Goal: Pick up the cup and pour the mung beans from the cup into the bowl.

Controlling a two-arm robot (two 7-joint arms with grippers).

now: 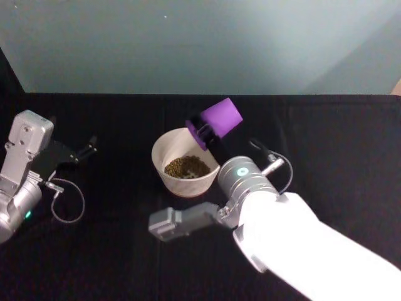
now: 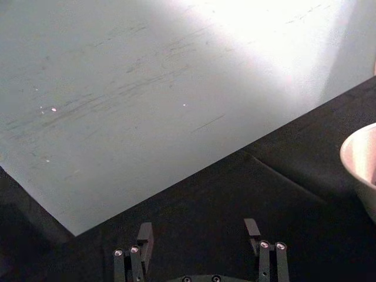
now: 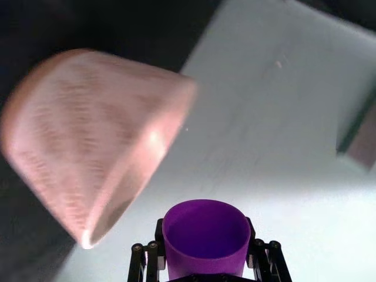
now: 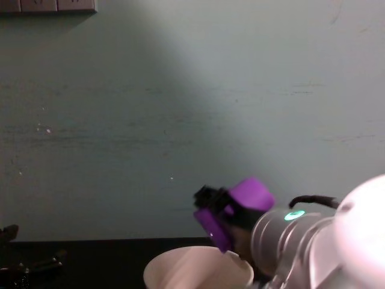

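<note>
One right hand (image 1: 203,133) tips the cup (image 1: 223,116) over the bowl (image 1: 155,153) rim.

Pale teal wall (image 1: 188,44), black tabletop (image 1: 351,138)

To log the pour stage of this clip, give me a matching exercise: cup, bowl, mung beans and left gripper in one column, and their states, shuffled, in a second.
Column one:
1. purple cup
2. off-white bowl
3. mung beans
4. left gripper

Column two:
A. open, holding nothing, at the table's left
B. lying in the bottom of the bowl
C. tipped mouth-down over the bowl, held in the right gripper
D. upright on the black table

Pairs: 1-C, 2-D, 3-B, 4-A.
</note>
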